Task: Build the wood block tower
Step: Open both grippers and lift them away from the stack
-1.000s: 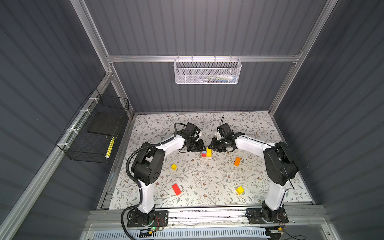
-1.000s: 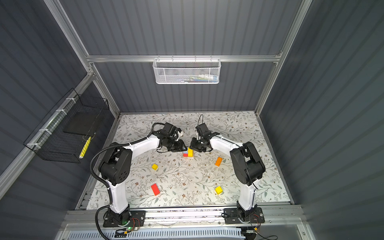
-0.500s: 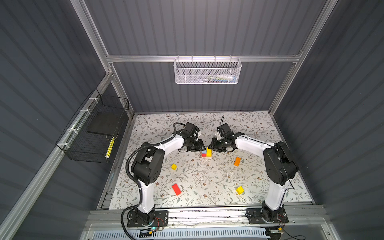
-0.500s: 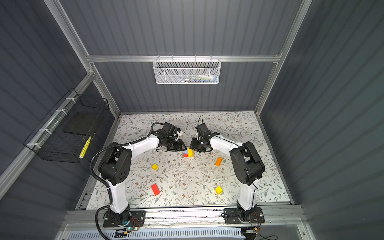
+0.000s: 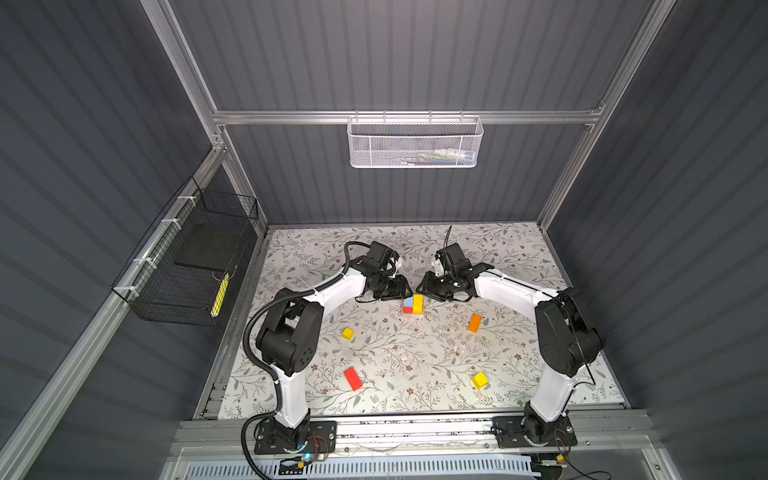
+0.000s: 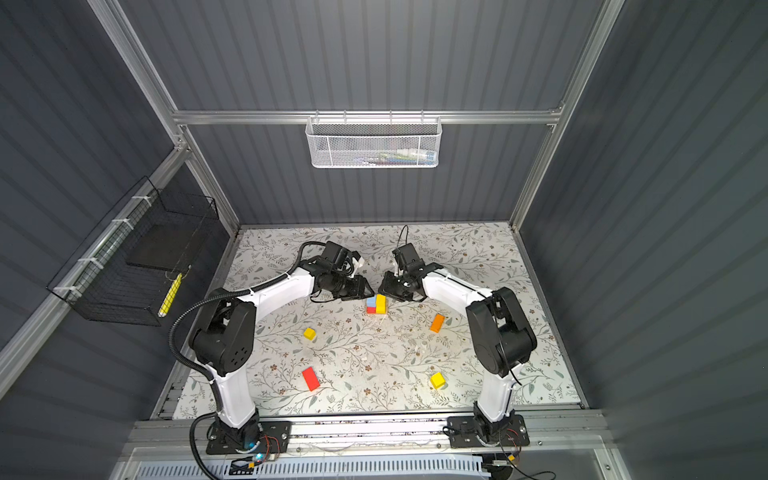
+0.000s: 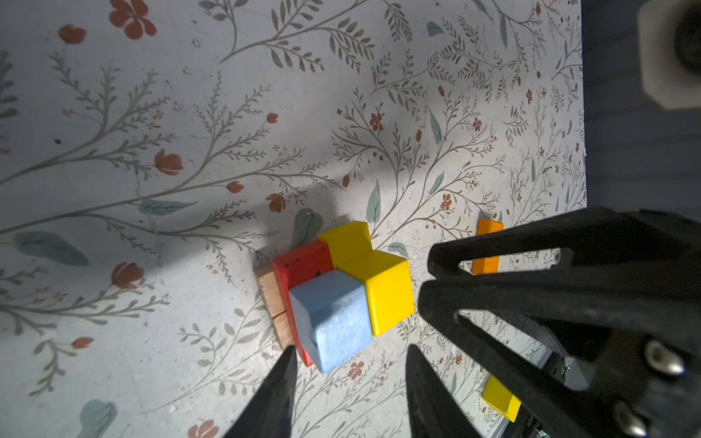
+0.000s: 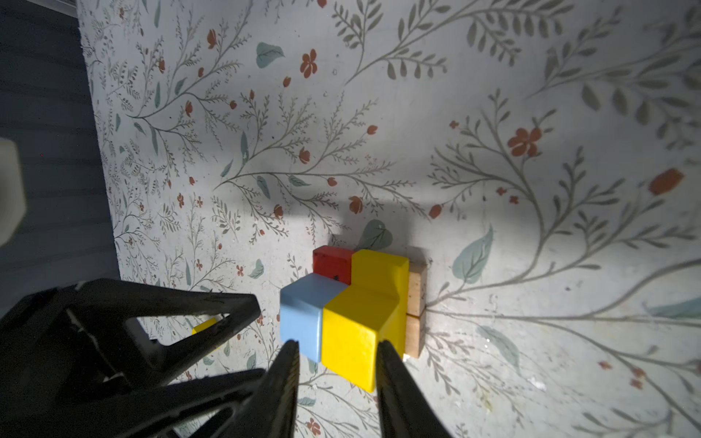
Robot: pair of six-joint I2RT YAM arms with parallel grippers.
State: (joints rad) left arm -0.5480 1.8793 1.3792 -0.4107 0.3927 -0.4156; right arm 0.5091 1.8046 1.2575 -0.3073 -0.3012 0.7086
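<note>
Closest to the arm bases there's a loose red brick (image 5: 353,378) and a loose yellow cube (image 5: 479,380), both untouched. A bit further in, a second loose yellow cube (image 5: 348,333) and an orange brick (image 5: 474,323) are just lying on the mat too.

Then comes the tower (image 5: 412,304), roughly mid-table, in the same spot as a second ago. Right behind it the left gripper (image 7: 351,360) and right gripper (image 8: 337,352) hang at its far end, and here's the change. Both sets of fingers are spread wider than a second ago and clamped on nothing. Left's fingers stand apart either side of the blue cube (image 7: 332,318). Right's flank the top yellow cube (image 8: 352,337), though they look very close to it.

My read is that those two cubes are freshly placed and let go, so that layer is done and four blocks remain.

Orientation-wise it's squat, more slab than tower so far:
- **Bottom:** two tan bricks (image 7: 271,292), seemingly laid crosswise.
- **Middle:** a red brick (image 7: 303,261) and a yellow brick (image 7: 347,237) side by side. Their long axes run near-to-far, from the bases toward the back wall.
- **Top:** the two cubes sit on the near ends of those bricks, so the far ends are bare.
</note>
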